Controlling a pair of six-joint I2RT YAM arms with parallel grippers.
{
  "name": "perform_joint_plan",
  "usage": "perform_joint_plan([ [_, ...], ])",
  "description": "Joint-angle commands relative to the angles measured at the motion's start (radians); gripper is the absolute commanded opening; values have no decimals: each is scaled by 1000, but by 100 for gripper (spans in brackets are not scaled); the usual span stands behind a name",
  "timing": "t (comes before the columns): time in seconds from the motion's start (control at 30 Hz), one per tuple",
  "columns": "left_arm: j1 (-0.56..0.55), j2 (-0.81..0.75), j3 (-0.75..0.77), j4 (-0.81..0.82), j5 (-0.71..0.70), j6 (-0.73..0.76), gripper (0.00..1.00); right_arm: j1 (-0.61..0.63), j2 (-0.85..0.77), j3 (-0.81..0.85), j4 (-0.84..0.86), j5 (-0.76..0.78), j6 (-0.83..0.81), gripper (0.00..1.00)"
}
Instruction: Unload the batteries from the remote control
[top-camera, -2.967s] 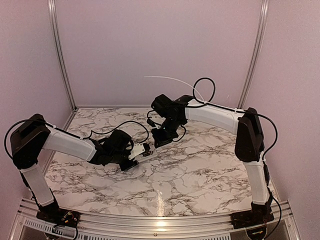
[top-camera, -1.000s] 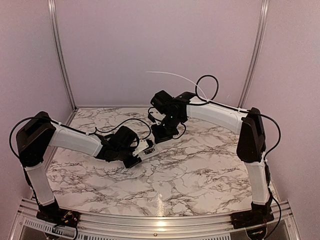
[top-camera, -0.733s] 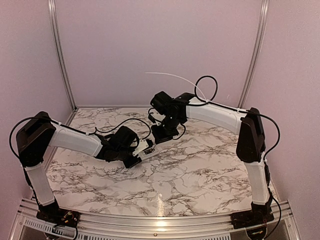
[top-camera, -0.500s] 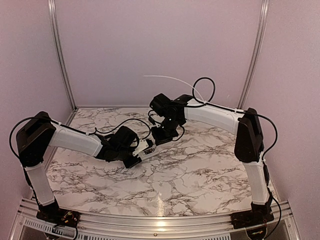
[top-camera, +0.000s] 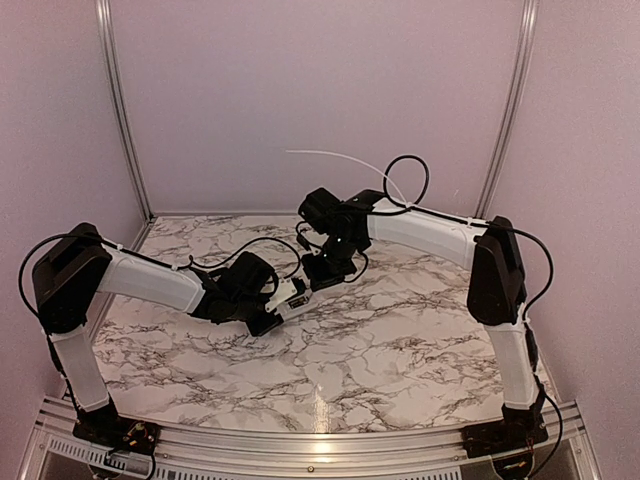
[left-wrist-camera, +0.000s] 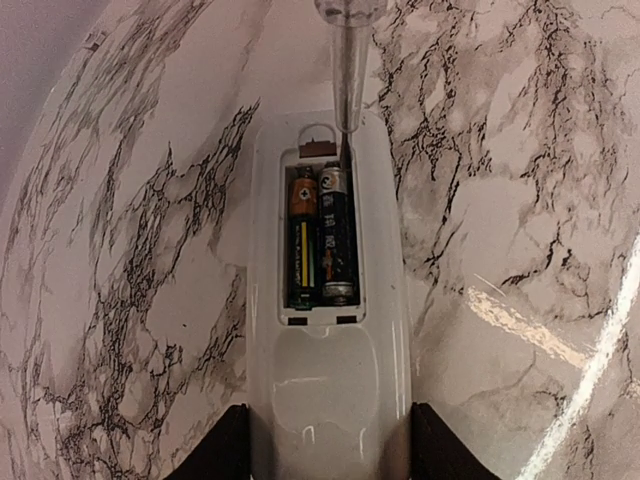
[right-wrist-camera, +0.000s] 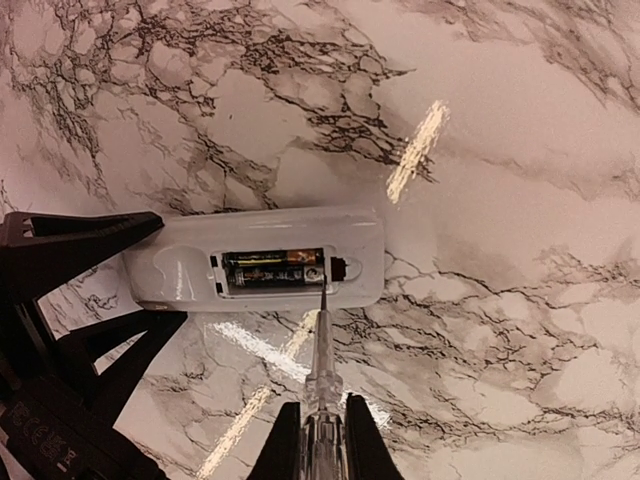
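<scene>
**A:** Start nearest the bases. What is the left gripper doing?

**B:** The left gripper (left-wrist-camera: 330, 452) pinches the remote control (left-wrist-camera: 328, 385), one finger pressed against each long edge at the near end.

**A:** Which face is up?

**B:** The back. Its recess (left-wrist-camera: 318, 150) is open, and the batteries (left-wrist-camera: 320, 240), two of them, lie side by side inside, lengthwise along the remote.

**A:** Is the remote resting on anything?

**B:** It sits low over the marble table (right-wrist-camera: 500, 150). I cannot tell whether it touches.

**A:** And beyond it?

**B:** A clear-handled probe (right-wrist-camera: 322, 375) comes in from the far side. Its thin metal tip is at the far end of the recess, right at the end of one battery. I cannot tell if it makes contact.

**A:** Who holds the probe?

**B:** The right gripper (right-wrist-camera: 322, 445), farther back, with its fingers pressed together on the clear handle.
</scene>
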Motion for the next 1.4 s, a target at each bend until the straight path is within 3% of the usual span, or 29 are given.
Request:
perform_joint_plan([
  [0.0, -3, -39, 8, 6, 20, 1, 5, 4, 45, 63, -25, 63, 16, 0],
  [0.5, -3, -40, 13, -3, 25, -2, 5, 43, 94, 139, -89, 141, -9, 0],
  [0.9, -2, -60, 0, 3, 54, -1, 5, 45, 114, 98, -4, 61, -24, 0],
  [1.37, -2, -71, -31, 43, 59, -1, 5, -74, -97, -313, 315, -230, 73, 0],
])
